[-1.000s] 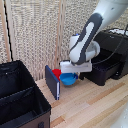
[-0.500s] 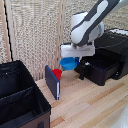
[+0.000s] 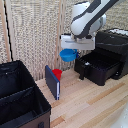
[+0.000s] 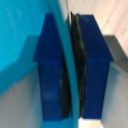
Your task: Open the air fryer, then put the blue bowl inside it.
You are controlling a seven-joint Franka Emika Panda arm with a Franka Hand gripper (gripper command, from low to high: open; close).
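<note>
The air fryer [image 3: 107,57], a large black appliance, is seen on the wooden desk [image 3: 95,102] with its front drawer [image 3: 97,65] already pulled out and open at the top, so the first step of the task is judged complete. The air fryer handle cannot be made out clearly on the dark drawer front. A black fabric bin [image 3: 20,97] is set well apart from the air fryer, toward the exterior view's left. Between the bin and the air fryer, a dark blue flat panel [image 3: 52,82] is stood upright, with a red round object [image 3: 57,74] just behind it. The blue bowl [image 3: 68,54] is held in the air, above the red object and just beside the open drawer, clear of the desk. The gripper [image 4: 70,70] is clenched on the bowl's rim, the thin wall being pinched between the two blue pads [image 4: 52,65] in the wrist view. The capture is thus judged done; carrying the bowl over the drawer, setting it down inside, releasing and withdrawing are left.
</note>
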